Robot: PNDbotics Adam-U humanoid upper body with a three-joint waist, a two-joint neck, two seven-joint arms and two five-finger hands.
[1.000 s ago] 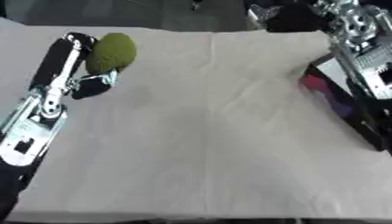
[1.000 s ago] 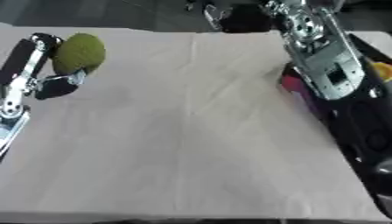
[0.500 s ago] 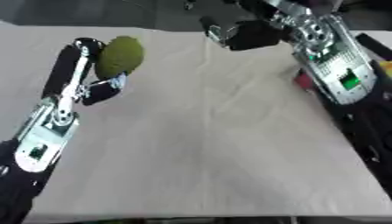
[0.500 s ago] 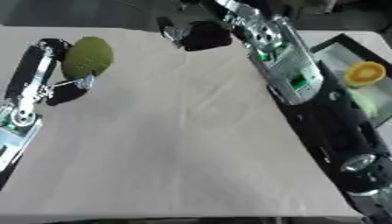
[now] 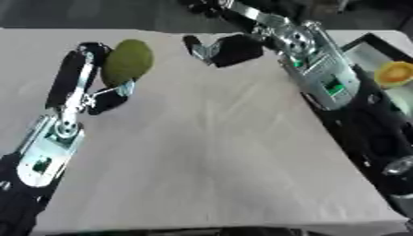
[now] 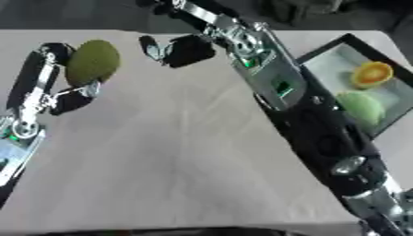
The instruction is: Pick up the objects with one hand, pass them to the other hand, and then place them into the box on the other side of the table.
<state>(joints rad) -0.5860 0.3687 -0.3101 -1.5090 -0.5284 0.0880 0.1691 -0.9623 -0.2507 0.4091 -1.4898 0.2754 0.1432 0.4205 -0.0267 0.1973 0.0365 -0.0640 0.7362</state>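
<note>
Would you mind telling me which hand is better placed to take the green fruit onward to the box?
The right hand, probably: it hangs open over the table facing the green fruit held in the left hand, and the box lies on the right side.

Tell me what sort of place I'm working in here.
Probably a lab or test bench, not a kitchen: a table under plain cloth, a black box at its right edge holding an orange piece and a pale green item, and a dark floor beyond.
</note>
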